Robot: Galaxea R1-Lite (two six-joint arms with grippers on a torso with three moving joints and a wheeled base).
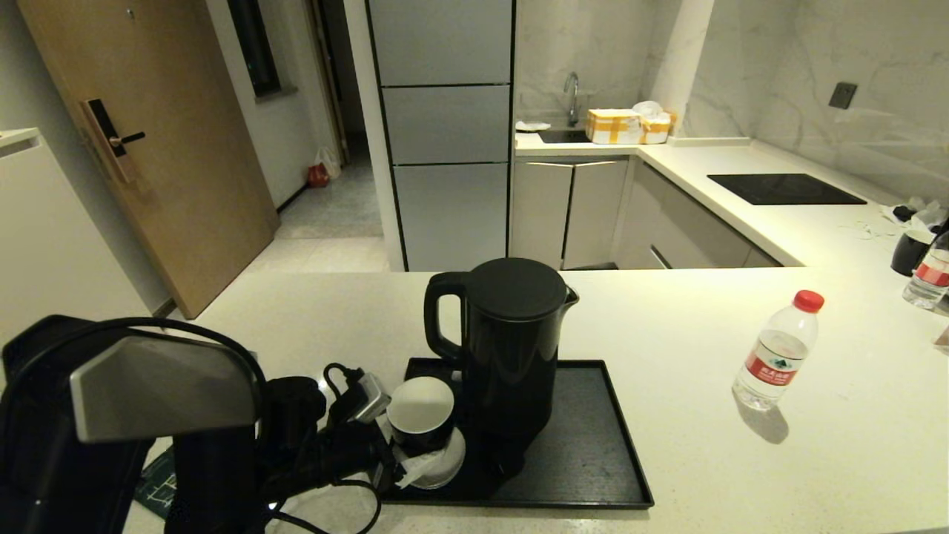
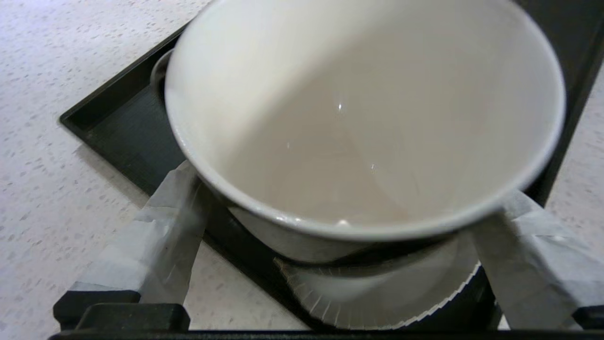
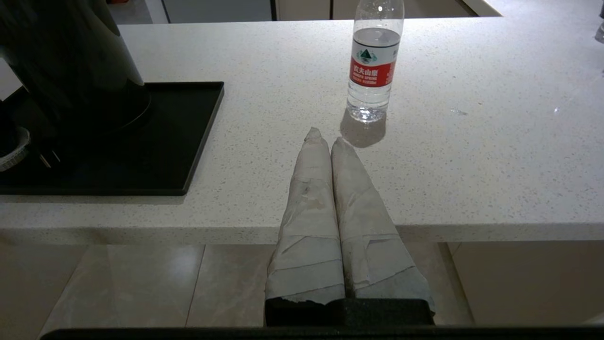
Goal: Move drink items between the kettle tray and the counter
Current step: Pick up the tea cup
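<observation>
The black kettle (image 1: 511, 356) stands on the kettle tray (image 1: 593, 445), which lies on the cream counter (image 1: 704, 460). Beside the kettle, at the tray's left end, the small black cup (image 1: 420, 404) with its white inside (image 2: 354, 118) rests on a white saucer (image 2: 377, 297). My left gripper (image 1: 404, 445) is open, one taped finger (image 2: 155, 236) on each side of the cup below its rim, with a dark gap to the cup's wall. The red-capped bottle (image 1: 777, 352) stands on the counter to the right. My right gripper (image 3: 329, 134) is shut and empty at the counter's front edge, short of the bottle (image 3: 373, 66).
A second bottle (image 1: 930, 278) and another black cup (image 1: 910, 252) sit at the far right of the counter. A black hob panel (image 1: 784, 188) lies on the back worktop. The kettle's plug (image 3: 47, 158) rests on the tray (image 3: 188, 123).
</observation>
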